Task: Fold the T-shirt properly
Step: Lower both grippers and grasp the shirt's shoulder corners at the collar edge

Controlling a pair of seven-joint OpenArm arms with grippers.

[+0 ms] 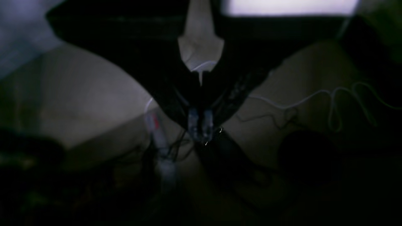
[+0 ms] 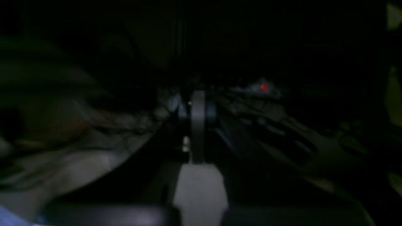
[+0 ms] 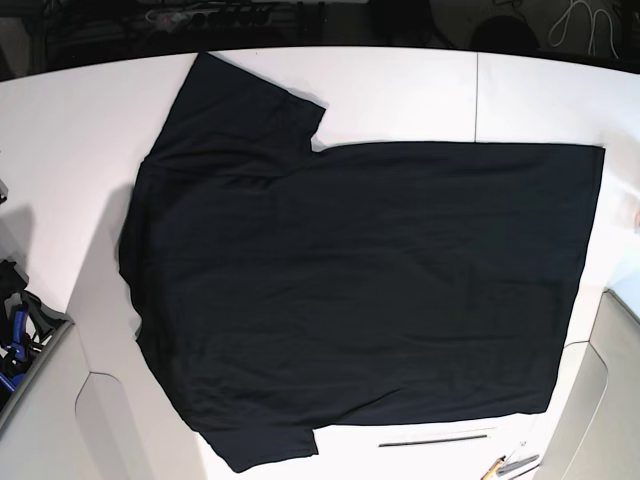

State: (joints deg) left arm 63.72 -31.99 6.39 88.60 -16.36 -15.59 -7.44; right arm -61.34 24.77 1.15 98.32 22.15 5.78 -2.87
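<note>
The T-shirt lies spread flat on the white table, plain black side up. Its sleeves point to the top left and bottom left, and its hem is at the right. No print shows. In the dark left wrist view my left gripper hangs away from the shirt over the floor, its two bluish fingertips close together and empty. In the very dark right wrist view my right gripper also looks shut and empty. In the base view some black and blue gear sits off the table's left edge.
A thin dark rod and pens lie by the table's front edge below the shirt. White arm covers stand at the front corners. Cables lie on the floor under the left gripper.
</note>
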